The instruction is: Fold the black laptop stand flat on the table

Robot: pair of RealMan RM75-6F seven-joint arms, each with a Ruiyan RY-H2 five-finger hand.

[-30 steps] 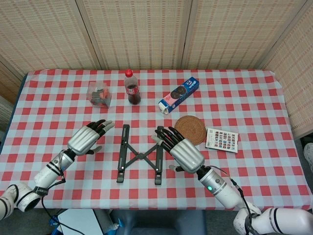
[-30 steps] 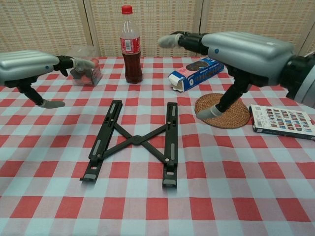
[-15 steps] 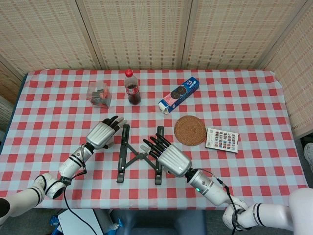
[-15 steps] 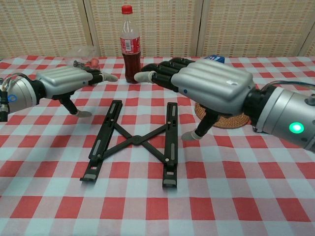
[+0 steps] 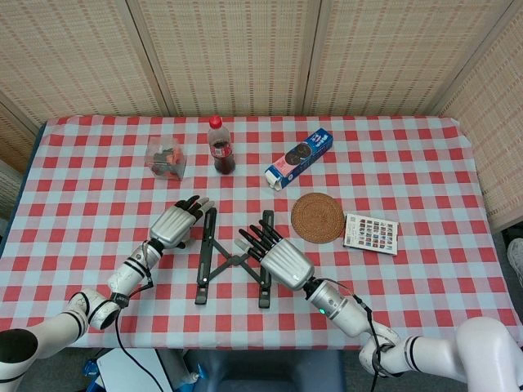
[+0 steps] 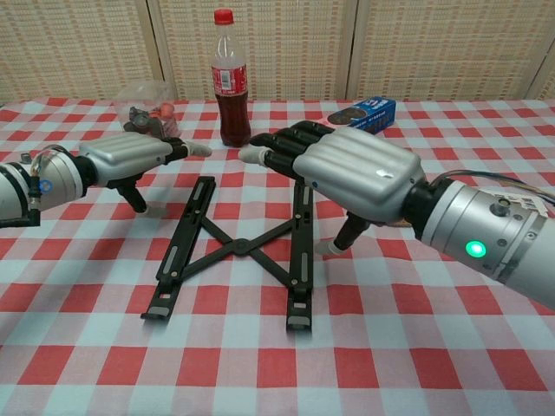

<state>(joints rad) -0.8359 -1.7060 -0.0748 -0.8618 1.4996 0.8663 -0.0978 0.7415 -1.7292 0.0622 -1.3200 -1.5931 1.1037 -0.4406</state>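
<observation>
Above the black laptop stand (image 5: 233, 260), left hand (image 5: 176, 223) and right hand (image 5: 276, 256) hover, fingers spread, empty.

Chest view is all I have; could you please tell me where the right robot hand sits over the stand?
Observer: In the head view the right robot hand covers the middle of the right rail of the stand, its fingers spread toward the far end.
Operator: And the left one, please?
Observer: The left robot hand is just left of the left rail's far end; I cannot tell whether it touches.
Operator: Is anything hidden behind my right robot hand?
Observer: A round woven coaster, with a printed card to its right.
</observation>
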